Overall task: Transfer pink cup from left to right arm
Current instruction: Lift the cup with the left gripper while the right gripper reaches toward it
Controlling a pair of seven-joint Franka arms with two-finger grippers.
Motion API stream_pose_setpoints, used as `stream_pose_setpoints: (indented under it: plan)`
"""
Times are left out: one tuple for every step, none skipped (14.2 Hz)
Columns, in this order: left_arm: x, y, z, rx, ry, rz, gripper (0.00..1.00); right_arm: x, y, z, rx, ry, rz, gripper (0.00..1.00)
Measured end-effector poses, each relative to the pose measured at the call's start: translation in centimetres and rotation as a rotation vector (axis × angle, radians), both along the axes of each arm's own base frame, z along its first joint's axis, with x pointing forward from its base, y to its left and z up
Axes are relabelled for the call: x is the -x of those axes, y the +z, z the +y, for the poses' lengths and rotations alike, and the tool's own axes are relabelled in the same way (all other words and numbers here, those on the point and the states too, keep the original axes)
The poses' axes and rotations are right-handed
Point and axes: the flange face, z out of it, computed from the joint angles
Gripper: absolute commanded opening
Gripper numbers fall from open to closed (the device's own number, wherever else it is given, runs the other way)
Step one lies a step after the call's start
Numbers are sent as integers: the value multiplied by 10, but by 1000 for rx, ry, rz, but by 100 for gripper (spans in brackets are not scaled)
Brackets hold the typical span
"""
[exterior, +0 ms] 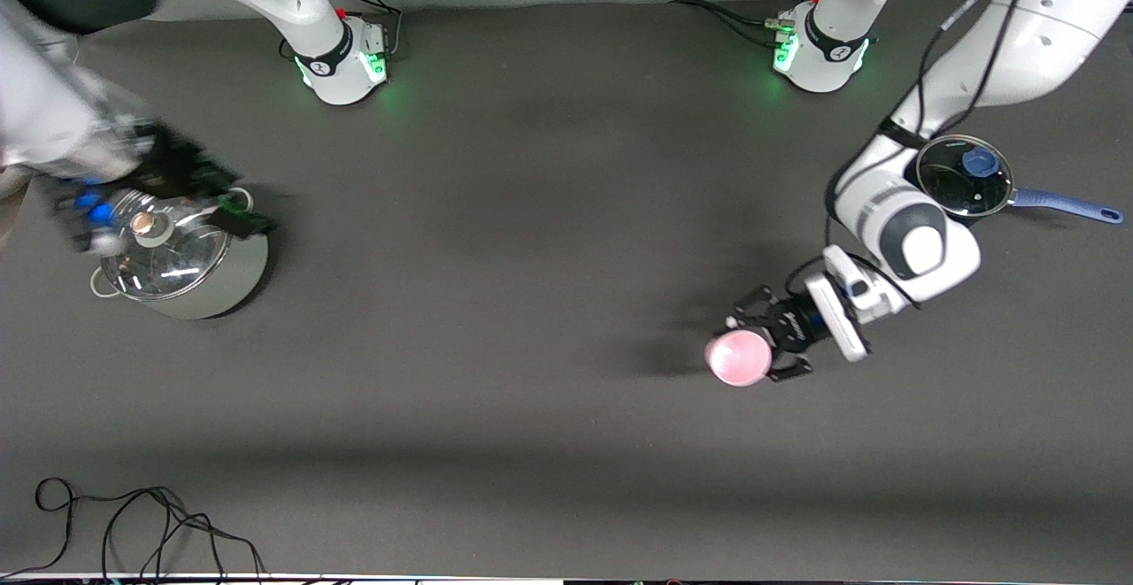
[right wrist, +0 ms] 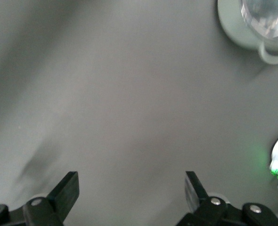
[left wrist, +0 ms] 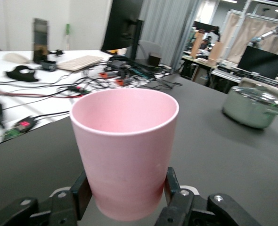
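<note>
Loose black cable [exterior: 133, 523] lies nearest cam, on table [exterior: 531, 240] edge. Pink cup [exterior: 738, 358] upright, clamped betw. fingers [left wrist: 173, 184] of left gripper [exterior: 763, 346], over table twd left arm's end; lifted, not resting. Right gripper [exterior: 226, 204] over steel lidded pot [exterior: 177, 257] at its own end, jaws wide apart, nothing held. Blue-handled pan [exterior: 965, 180] by left arm. Step, I judge: cup grasped, handover not begun. Next needs both grippers meeting mid-table, right closing on free cup wall before left lets go.

Left gripper [exterior: 759, 342] clamped on a load; right gripper [right wrist: 132, 188] spread wide.
</note>
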Motion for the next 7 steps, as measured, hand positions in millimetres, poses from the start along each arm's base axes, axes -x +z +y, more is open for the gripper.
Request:
stream_pose_setpoints:
  plan:
    - [7, 7, -12, -6, -18, -5, 26, 8, 1, 32, 4, -28, 7, 99]
    - [14, 15, -23, -13, -33, -13, 26, 14, 4, 59, 0, -62, 13, 99]
    - [21, 25, -34, -22, -43, -24, 27, 17, 8, 80, -10, -99, 17, 99]
    - [28, 38, -49, -36, -52, -39, 28, 17, 12, 100, -20, -128, 19, 99]
    - [36, 52, -65, -55, -65, -59, 29, 17, 16, 118, -27, -147, 18, 99]
    - [46, 67, -84, -78, -79, -83, 29, 17, 17, 137, -30, -164, 17, 99]
    - [57, 84, -103, -97, -92, -102, 31, 17, 18, 154, -29, -184, 17, 99]
